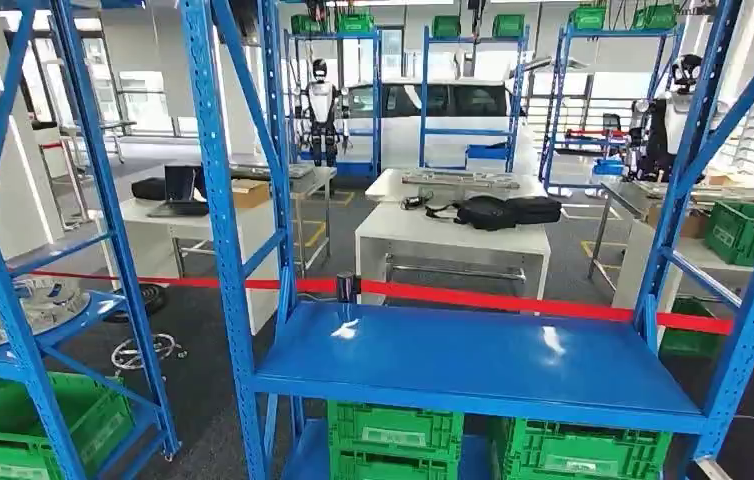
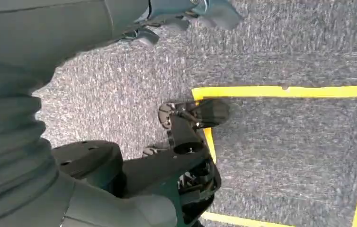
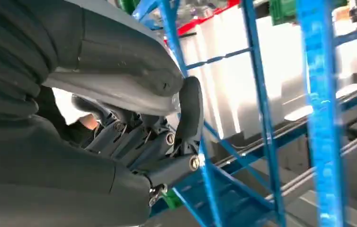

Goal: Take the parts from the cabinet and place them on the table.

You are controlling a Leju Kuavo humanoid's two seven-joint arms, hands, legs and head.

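A small dark cylindrical post (image 1: pixel 346 288) stands upright behind the back left of the blue cabinet shelf (image 1: pixel 513 365) in the head view. On the neighbouring rack to the left, silvery metal parts (image 1: pixel 13 305) lie on a blue shelf. My left hand (image 2: pixel 186 14) hangs over grey carpet with nothing in its fingers. My right hand (image 3: pixel 157 137) is beside the blue rack posts (image 3: pixel 262 104); its fingers are loosely bent, the thumb stands apart, and I see nothing held.
Green crates (image 1: pixel 393 435) sit under the shelf, and another (image 1: pixel 43 425) at lower left. A red tape (image 1: pixel 513 300) runs behind the rack. White tables (image 1: pixel 453 240) with a black bag stand beyond. Yellow floor lines (image 2: pixel 285 91) mark the carpet.
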